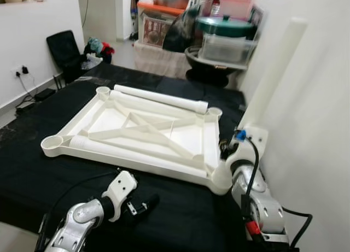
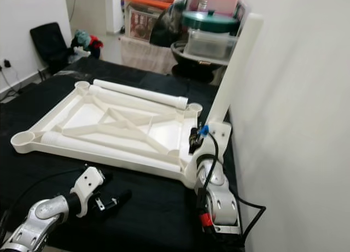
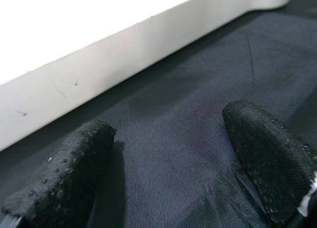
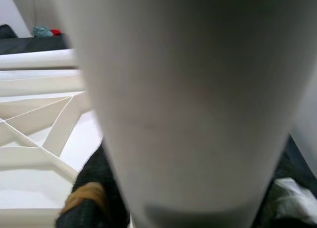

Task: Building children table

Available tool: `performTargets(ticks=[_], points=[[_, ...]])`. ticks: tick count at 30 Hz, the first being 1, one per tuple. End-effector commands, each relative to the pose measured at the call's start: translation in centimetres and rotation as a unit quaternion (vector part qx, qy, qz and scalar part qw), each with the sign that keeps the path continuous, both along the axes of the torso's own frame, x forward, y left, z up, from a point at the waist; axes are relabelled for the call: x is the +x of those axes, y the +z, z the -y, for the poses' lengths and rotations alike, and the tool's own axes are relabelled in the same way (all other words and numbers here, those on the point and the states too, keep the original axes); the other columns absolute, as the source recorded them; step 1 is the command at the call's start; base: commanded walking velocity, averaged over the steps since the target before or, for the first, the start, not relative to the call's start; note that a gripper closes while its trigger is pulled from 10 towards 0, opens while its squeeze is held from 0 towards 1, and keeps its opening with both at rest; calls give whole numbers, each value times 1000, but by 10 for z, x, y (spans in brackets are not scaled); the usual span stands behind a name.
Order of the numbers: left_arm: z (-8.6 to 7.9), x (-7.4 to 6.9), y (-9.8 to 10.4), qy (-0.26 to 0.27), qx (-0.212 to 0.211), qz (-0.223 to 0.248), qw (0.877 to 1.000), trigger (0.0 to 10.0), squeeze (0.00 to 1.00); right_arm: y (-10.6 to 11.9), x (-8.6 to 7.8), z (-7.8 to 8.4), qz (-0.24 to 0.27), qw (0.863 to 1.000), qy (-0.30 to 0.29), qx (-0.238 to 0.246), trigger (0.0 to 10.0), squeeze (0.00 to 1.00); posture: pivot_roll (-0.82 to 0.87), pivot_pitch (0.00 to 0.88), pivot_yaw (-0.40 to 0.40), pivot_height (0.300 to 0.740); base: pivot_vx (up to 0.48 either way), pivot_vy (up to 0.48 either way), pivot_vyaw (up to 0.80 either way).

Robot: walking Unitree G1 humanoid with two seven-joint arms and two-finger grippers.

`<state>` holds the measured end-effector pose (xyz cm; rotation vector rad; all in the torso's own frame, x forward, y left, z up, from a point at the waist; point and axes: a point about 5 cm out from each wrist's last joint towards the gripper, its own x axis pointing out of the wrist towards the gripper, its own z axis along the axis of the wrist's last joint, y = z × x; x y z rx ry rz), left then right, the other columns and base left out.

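Note:
A white children's table top lies upside down on a black cloth, with round sockets at its corners. Two white legs lie on it, one along the far edge and one along the near edge. My right gripper is shut on a third white leg, which stands tilted above the near right corner socket. In the right wrist view this leg is very close, with a black finger on each side of it. My left gripper rests open on the cloth before the top's front edge, holding nothing.
A white wall stands close on the right. At the back are plastic boxes and a dark basin. A black chair stands at the back left. A wall socket with cables is on the left.

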<state>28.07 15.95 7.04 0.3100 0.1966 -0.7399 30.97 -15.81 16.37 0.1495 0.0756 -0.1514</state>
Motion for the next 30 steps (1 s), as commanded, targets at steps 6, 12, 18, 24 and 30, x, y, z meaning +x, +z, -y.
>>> performTargets(ticks=[6, 12, 18, 24, 30], points=[[1, -4, -7, -3, 3, -17, 1000, 10000, 0, 34, 2, -1, 92, 982, 162, 16, 10000, 0, 58, 0, -112, 740, 0, 0, 0], [0, -3, -7, -4, 3, -17, 1000, 10000, 0, 63, -17, -9, 150, 921, 358, -22, 10000, 0, 61, 0, -113, 740, 0, 0, 0], [0, -3, -6, -3, 3, -14, 1000, 10000, 0, 64, -26, -19, 147, 876, 456, -61, 10000, 0, 73, 0, -120, 740, 0, 0, 0], [-1, -3, -5, -2, 5, -14, 1000, 10000, 0, 57, -15, -15, 133, 888, 437, -62, 0, 0, 79, 0, -121, 740, 0, 0, 0], [-1, -2, -5, -4, 6, -13, 1000, 10000, 0, 47, 1, 4, 95, 932, 344, -66, 0, 0, 72, 0, -114, 740, 0, 0, 0]])
